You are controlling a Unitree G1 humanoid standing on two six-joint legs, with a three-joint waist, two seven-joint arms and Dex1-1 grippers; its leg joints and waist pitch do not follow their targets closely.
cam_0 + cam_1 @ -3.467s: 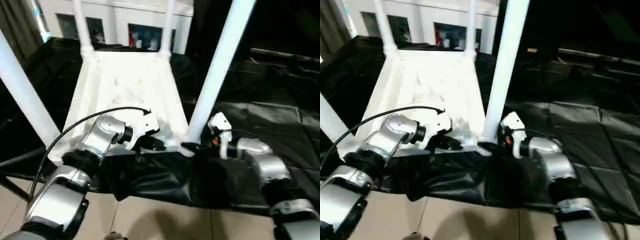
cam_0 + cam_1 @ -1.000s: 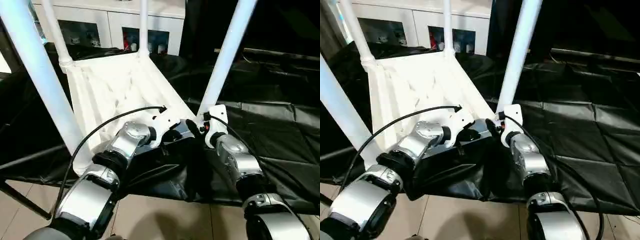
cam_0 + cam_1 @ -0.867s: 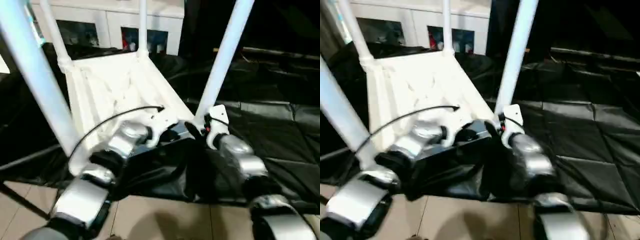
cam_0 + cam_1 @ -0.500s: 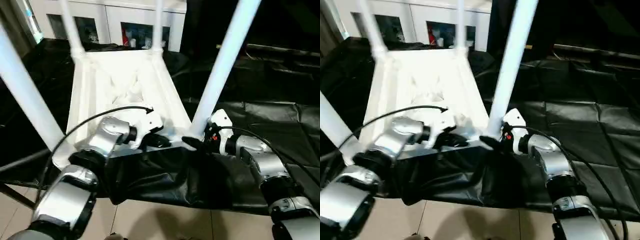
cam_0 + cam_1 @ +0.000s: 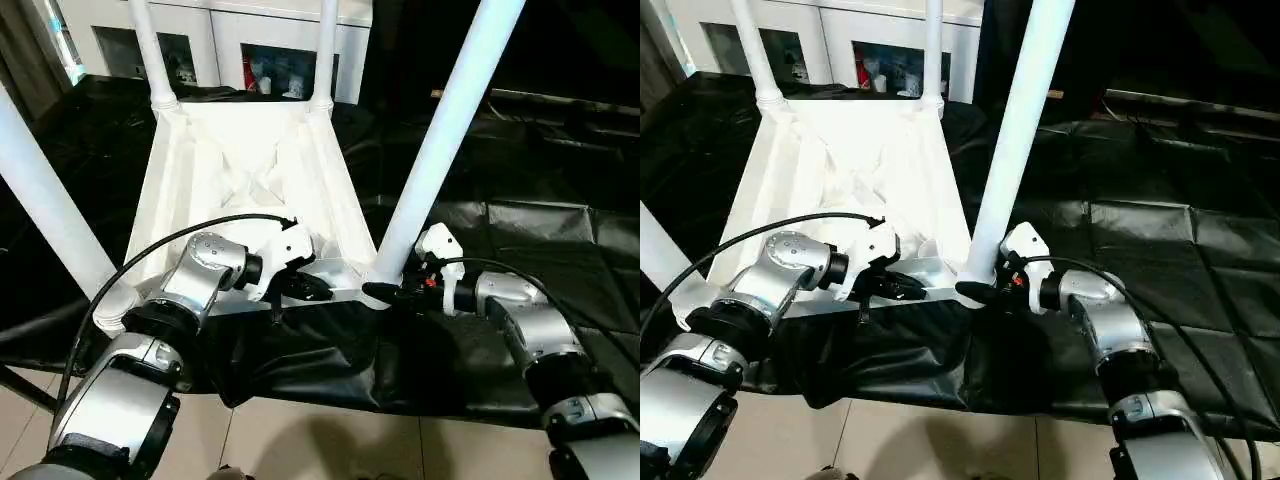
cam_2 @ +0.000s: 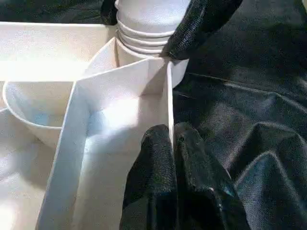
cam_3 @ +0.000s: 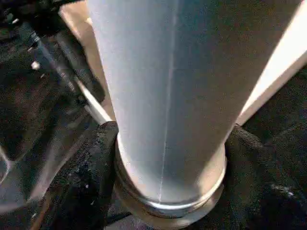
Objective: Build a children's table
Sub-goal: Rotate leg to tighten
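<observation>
The children's table lies upside down on black cloth, its ribbed white underside [image 5: 250, 170] facing up with four white legs standing in the corner sockets. The near right leg [image 5: 440, 140] rises beside my right arm, and the near left leg [image 5: 50, 210] stands at the left edge. My left gripper [image 6: 171, 132] is shut on the thin near rim of the tabletop, close to the right corner socket. My right gripper [image 7: 168, 158] reaches in from the right. Its black fingers [image 7: 91, 167] press on both sides of the near right leg's ringed base.
A white glass-door cabinet [image 5: 240, 40] stands behind the table. Black cloth [image 5: 520, 230] covers the work surface and hangs over its near edge, above a tiled floor [image 5: 320, 440]. A black cable [image 5: 180, 245] arcs over my left forearm.
The camera view has shifted only slightly. My right gripper's fingers have drawn in around the near right leg's base. My left gripper keeps its hold on the rim.
</observation>
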